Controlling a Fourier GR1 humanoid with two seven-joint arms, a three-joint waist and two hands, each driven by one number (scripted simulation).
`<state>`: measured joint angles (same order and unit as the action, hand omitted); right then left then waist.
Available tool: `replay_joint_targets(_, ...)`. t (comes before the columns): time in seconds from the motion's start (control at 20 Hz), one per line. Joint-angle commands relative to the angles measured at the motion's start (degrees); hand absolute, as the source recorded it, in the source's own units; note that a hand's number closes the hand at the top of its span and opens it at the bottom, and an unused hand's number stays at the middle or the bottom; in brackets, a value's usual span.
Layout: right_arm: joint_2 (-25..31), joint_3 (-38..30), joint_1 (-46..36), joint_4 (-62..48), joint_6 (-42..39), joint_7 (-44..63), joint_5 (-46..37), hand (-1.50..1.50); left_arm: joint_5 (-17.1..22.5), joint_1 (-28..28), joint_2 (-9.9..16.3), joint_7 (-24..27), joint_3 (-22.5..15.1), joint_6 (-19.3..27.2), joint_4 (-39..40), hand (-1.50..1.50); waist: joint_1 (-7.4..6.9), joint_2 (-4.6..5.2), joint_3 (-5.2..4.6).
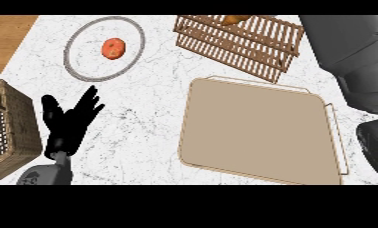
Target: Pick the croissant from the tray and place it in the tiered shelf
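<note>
Tray [258,132]: beige, near right on the table [155,122]; nothing is seen in it.
Tiered shelf [240,44]: wooden slats, far centre; the croissant [236,19] is seen at its far edge.
Plate [104,48]: far left, an orange fruit [113,48] is held in it.
Wicker basket [16,127]: left edge, contents unclear.
Left hand [68,122]: near left, fingers spread, nothing held.
Right hand: only grey arm parts are seen at the right.

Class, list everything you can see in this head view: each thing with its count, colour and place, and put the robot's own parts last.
Tray: one, beige, right of centre on the counter, nothing on it.
Tiered shelf: one, brown slatted wood, top centre-right.
Croissant: one, golden brown, on the shelf's far edge.
Plate: one, clear with grey rim, upper left.
Orange fruit: one, on the plate.
Wicker basket: one, brown, left edge.
Counter: one, white marble.
Left hand: one, black, lower left, fingers straight, resting.
Right hand: not seen.
</note>
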<state>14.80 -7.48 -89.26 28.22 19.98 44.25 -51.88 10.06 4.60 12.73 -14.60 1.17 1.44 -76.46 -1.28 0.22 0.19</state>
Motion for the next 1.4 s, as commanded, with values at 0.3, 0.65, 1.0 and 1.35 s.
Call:
replay_joint_targets(0.3, -0.45, -8.30, 1.25, 5.00, 12.94, -3.97, 7.47, -1.50, -0.14, -1.26, 0.04, 0.32, 0.62, -0.69, 1.21, 0.00, 0.14, 0.09, -0.20)
replay_joint_targets(0.65, 1.21, -10.62, 1.48, 7.79, 22.49, -4.03, 7.65, -1.50, -0.99, -2.49, -1.54, -0.97, -0.38, 0.87, -1.16, 0.00, 0.25, 0.00, -0.22)
replay_joint_targets(1.0, 7.73, -9.69, 6.03, 14.03, 24.10, 5.47, 1.05, -1.50, 0.61, -4.42, 0.23, -3.27, 1.25, -0.34, -3.95, 0.00, 1.90, -0.84, -0.18)
replay_joint_targets(1.35, 11.51, -12.66, 15.76, 32.70, 16.79, 9.55, 5.10, -1.50, 0.86, -1.57, 0.87, -1.38, 3.78, -0.62, 1.94, 0.00, 3.65, -0.98, -0.17)
